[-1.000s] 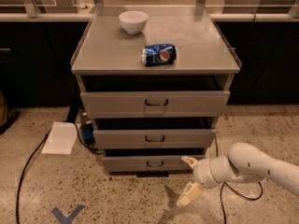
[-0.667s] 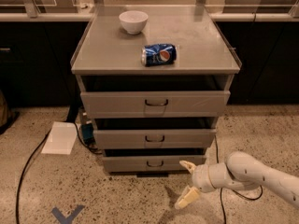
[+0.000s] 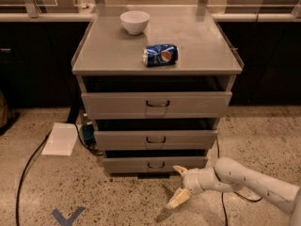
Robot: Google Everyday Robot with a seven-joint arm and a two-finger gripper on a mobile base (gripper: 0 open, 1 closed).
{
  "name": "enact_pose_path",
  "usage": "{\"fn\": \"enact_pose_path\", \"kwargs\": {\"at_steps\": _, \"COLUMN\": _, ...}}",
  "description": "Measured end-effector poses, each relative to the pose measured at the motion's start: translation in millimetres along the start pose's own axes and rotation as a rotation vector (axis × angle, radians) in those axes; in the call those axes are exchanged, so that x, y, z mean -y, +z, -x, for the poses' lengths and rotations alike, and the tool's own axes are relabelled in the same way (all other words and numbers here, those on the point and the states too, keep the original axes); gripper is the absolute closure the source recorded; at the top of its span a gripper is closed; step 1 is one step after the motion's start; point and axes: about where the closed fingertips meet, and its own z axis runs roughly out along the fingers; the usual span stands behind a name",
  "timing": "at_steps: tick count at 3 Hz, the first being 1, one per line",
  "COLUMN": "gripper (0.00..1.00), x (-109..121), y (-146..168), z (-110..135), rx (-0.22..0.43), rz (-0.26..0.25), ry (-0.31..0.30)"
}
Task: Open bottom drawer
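Leftward since a second ago, the gripper (image 3: 176, 186) hangs low, its two fingers spread and empty. One grey cabinet (image 3: 197, 46) has three drawers. The bottom drawer (image 3: 127, 165) sits lowest, just up-left of the gripper. On top are one bowl (image 3: 135, 21) and one can (image 3: 160, 55).

Matt grey metal for the bottom drawer (image 3: 155, 165). Smooth cream plastic gripper (image 3: 180, 184) (fingers spread) near its right end, over speckled stone floor (image 3: 117, 201).

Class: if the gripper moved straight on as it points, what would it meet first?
The open gripper, just below-right of the bottom drawer, points left; likely the floor, but depth is unclear.
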Motion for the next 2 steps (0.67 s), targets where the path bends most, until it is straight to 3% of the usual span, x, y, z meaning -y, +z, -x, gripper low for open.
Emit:
{"fn": "enact_pose_path", "kwargs": {"at_steps": 1, "gripper": 0.00, "x": 30.5, "y": 48.1, "z": -23.3, "rx": -0.026, "rz": 0.029, "ry": 0.053}}
{"fn": "enact_pose_path", "kwargs": {"at_steps": 2, "gripper": 0.00, "x": 30.5, "y": 48.1, "z": -23.3, "rx": -0.026, "rz": 0.028, "ry": 0.053}}
